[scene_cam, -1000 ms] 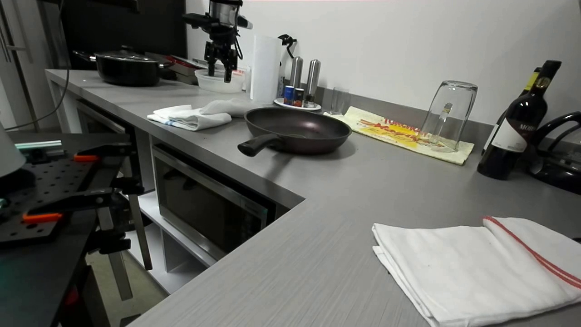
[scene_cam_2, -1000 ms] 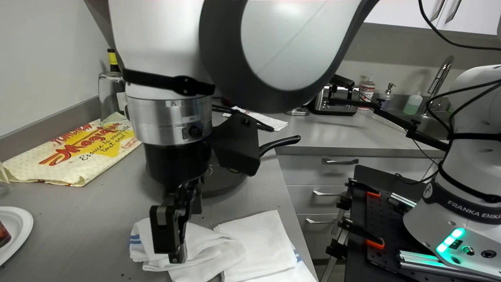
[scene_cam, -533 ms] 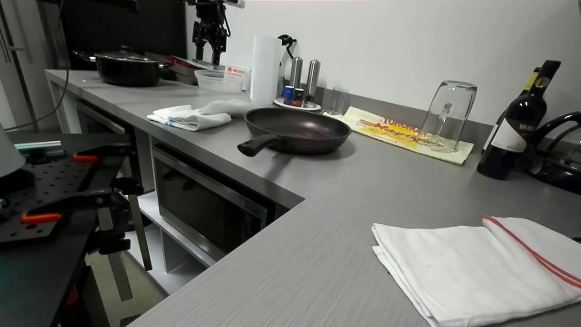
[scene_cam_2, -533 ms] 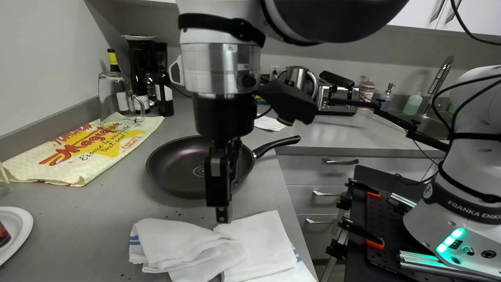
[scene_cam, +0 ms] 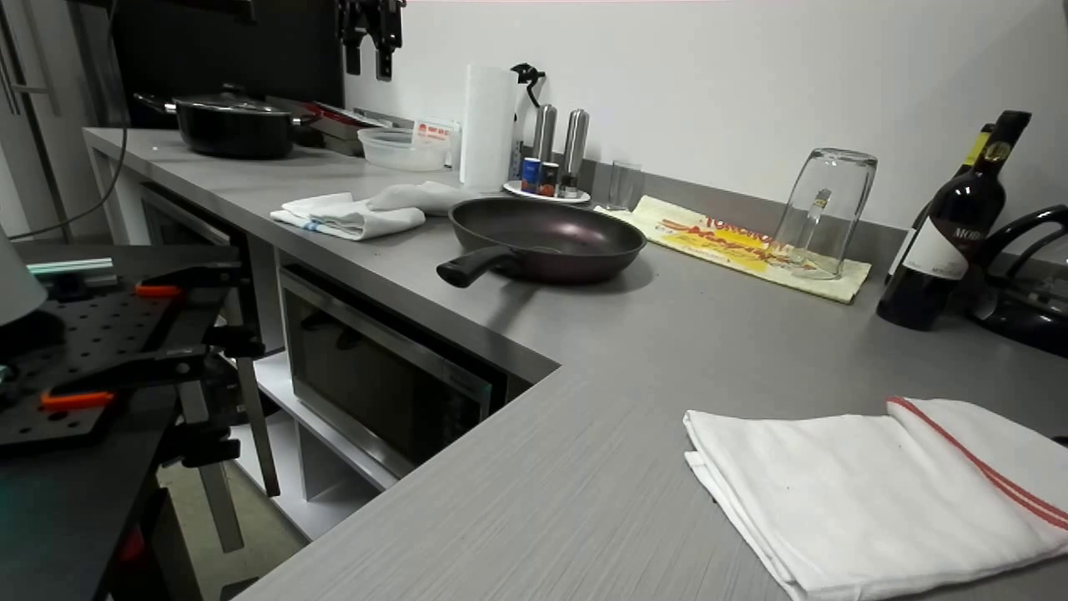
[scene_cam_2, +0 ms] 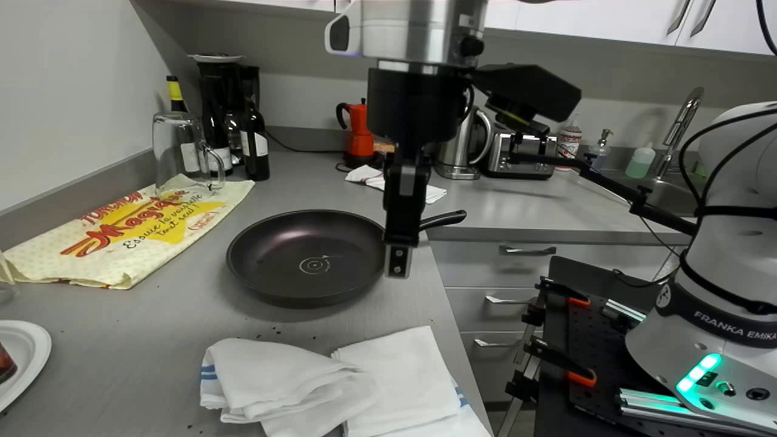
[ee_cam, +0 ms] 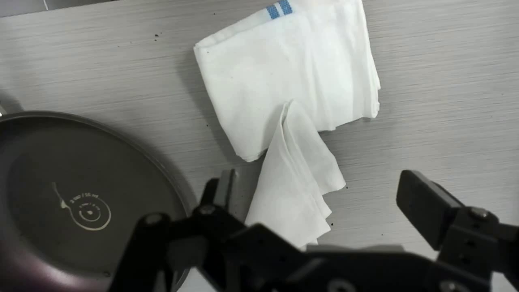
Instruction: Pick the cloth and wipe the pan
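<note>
Risen since the earlier frame, the claw (scene_cam: pixel 369 67) hangs well above the level of the pan (scene_cam_2: pixel 282 261), wide, its two fingers (ee_cam: pixel 423 205) far apart in the wrist view. Near the pan on the bench (scene_cam_2: pixel 139 352), a crumpled white cloth (ee_cam: pixel 288 190) overlaps a folded white cloth (ee_cam: pixel 255 77); both lie where they lay. Also near the pan is a yellow towel (scene_cam_2: pixel 100 249), with a glass mug (scene_cam_2: pixel 174 149) standing on it. Well apart from the pan, in an exterior view, are a red-striped cloth (scene_cam: pixel 859 492) and a wine bottle (scene_cam: pixel 943 242).
</note>
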`<state>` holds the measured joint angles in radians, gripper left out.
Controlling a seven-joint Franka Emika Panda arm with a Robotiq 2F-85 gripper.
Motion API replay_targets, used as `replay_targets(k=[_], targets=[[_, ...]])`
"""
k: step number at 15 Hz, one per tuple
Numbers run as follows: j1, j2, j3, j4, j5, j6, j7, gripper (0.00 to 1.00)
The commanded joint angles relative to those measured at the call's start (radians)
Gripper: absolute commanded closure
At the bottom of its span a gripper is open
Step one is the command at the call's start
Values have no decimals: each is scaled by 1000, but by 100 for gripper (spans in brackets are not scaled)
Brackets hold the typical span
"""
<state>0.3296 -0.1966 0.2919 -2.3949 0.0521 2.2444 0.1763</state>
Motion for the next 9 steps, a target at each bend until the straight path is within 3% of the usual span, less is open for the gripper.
replay_targets(k=[1,7,8,9], targets=[[4,-166,-4,-79,26,-46,-68,0],[43,-338,-27,-122,53,-142,-184,0],[18,-270,-3,-87,23,-118,-135,0],[20,-288,-3,-91,23,-121,-138,0]])
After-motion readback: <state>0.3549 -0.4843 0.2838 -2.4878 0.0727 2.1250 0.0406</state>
